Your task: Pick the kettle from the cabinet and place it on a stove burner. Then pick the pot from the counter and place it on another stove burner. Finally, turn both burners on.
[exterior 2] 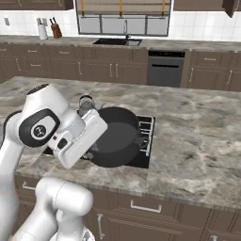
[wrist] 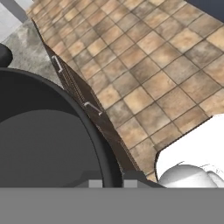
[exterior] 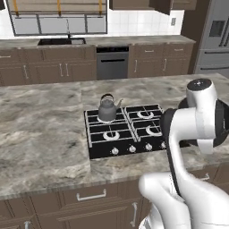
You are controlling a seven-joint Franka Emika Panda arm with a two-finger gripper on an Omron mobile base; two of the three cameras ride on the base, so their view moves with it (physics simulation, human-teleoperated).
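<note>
We count 3 parts to this job, and we judge the 1st one finished: the kettle (exterior: pixel 107 108) stands upright on the rear left of the 4 stove burners (exterior: pixel 126 127), its black handle arched over it and its spout pointing right.

The 2nd part is under way. In the right base view the pot (exterior 2: pixel 117 136) is off the desk (exterior 2: pixel 197 136) and hangs tilted near the right side of the cooktop (exterior 2: pixel 146 141), its open mouth turned partly toward the camera. The gripper (exterior 2: pixel 96 141) meets it at its near left rim, just beyond the white hand. In the hand view the pot's dark rim curves right up to the fingertips (wrist: pixel 95 183), so we read the jaws as pressed nearly together and pinching the pot's rim wall. The exact contact is hidden behind the hand in both base views.

What is left, in our judgement: level the pot and lower it onto a free burner, most likely 1 on the right side, well clear of the kettle, then release it. After that come the knobs (exterior: pixel 132 149) along the front edge of the cooktop; 2 of them must be turned, 1 for each occupied burner. We cannot tell from here whether any knob is already turned, and we see no flame.
</note>
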